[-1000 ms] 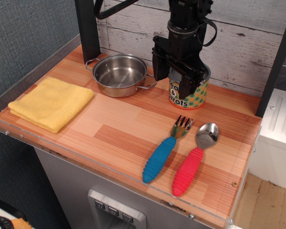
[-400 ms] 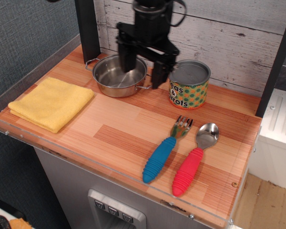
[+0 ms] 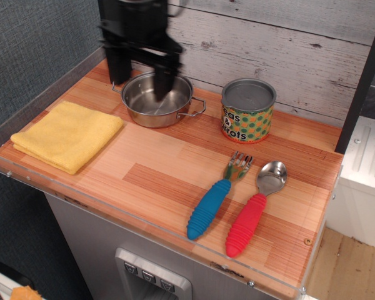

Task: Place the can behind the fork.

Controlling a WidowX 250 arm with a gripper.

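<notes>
The can (image 3: 248, 110), with a grey lid and a yellow label with green dots, stands upright on the wooden counter near the back wall. The fork (image 3: 217, 197) with the blue ribbed handle lies in front of it, tines pointing toward the can. My gripper (image 3: 139, 76) is open and empty at the back left, over the steel pot, well left of the can.
A shiny two-handled steel pot (image 3: 157, 99) stands left of the can. A red-handled spoon (image 3: 255, 209) lies right of the fork. A folded yellow cloth (image 3: 67, 134) lies at the left. A clear rim edges the counter (image 3: 150, 169).
My gripper has let go of the can and moved up and left, from around the can to over the pot. The can stays in place behind the fork.
</notes>
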